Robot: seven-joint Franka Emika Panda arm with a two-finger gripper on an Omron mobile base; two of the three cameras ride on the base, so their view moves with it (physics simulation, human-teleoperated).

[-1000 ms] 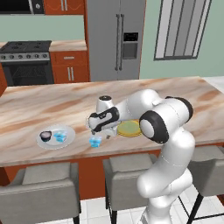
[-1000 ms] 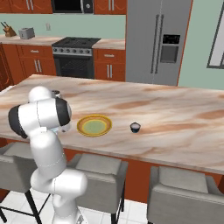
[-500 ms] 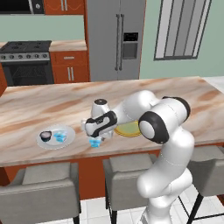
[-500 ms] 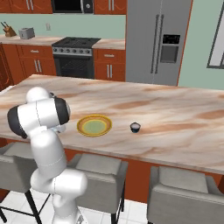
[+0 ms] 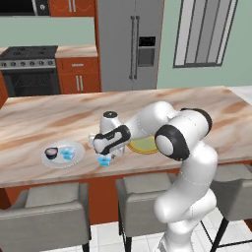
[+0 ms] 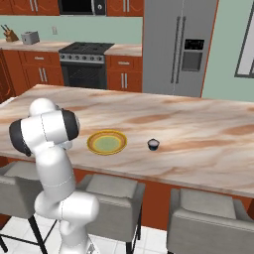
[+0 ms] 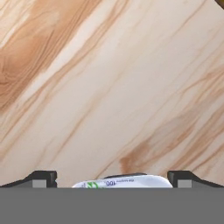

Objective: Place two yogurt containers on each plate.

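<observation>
**Ana:** While the arm [image 5: 162, 123] is reaching leftward and low over the marble counter [image 5: 39, 123], where are the plates sitting?

**Ben:** The white-grey plate [image 5: 74, 158] is lying near the left end of the counter's near edge, and the yellow-rimmed plate [image 6: 106, 142] with the greenish centre is resting to its right, partly hidden behind the arm in the left base view.

**Ana:** And the gripper?

**Ben:** The gripper [image 5: 105, 156] is pointing down between the two plates, nearer the white-grey one, with its jaws standing wide apart and gripping nothing. In the hand view the two fingertips [image 7: 41, 178] are flanking a cup top, the right one at its edge.

**Ana:** Which cup is that?

**Ben:** A light blue yogurt cup [image 5: 104, 161] is standing on the counter right under the gripper, just right of the white-grey plate; its pale lid [image 7: 124, 181] is showing between the fingers.

**Ana:** The other cups?

**Ben:** A dark cup [image 5: 51, 153] and a second light blue cup [image 5: 67, 155] are sitting side by side on the white-grey plate. Another dark cup with a pale top [image 6: 154, 144] is standing on the counter just right of the yellow-rimmed plate
</observation>
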